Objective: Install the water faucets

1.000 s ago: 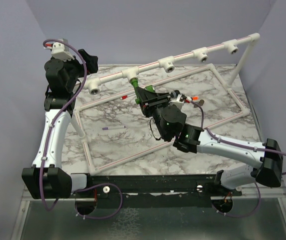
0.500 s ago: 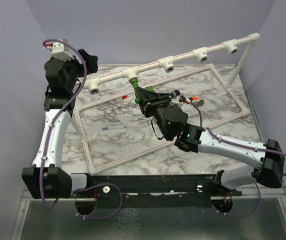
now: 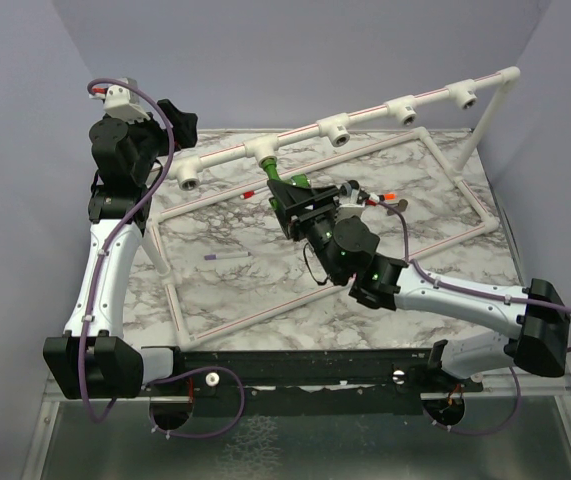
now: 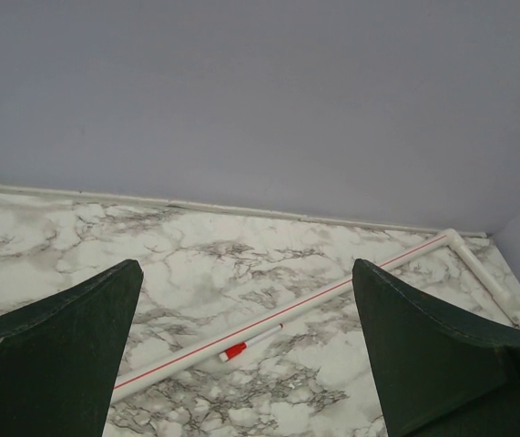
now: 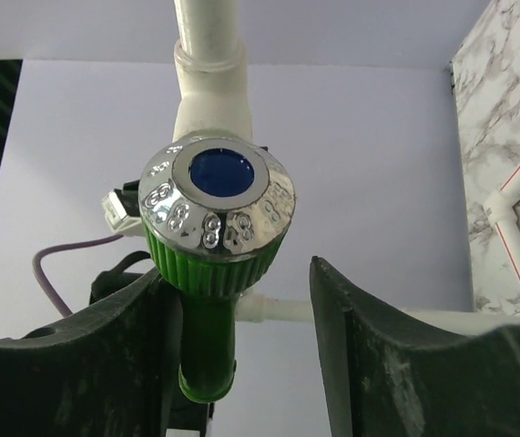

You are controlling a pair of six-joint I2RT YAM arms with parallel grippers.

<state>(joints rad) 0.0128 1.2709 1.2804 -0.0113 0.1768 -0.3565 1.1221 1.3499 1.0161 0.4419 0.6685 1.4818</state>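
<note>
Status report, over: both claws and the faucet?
Left claw open, empty. Right claw open around green faucet, at white T-socket. No obstruction seen.

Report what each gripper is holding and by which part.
Left gripper holds nothing. Right gripper straddles the green faucet at its collar, touching on one side, but a gap shows at the other finger: apparently no clamped hold.

faucet (image 5: 214, 214) rear hidden behind its cap; left claw (image 4: 246, 269) cropped at bottom

Dark fingers (image 4: 50, 346) spread wide over marble table (image 4: 196, 264); a white red-striped pipe (image 4: 332, 291) (red-tipped stick (image 4: 250, 343) just beside) crosses it.
</note>
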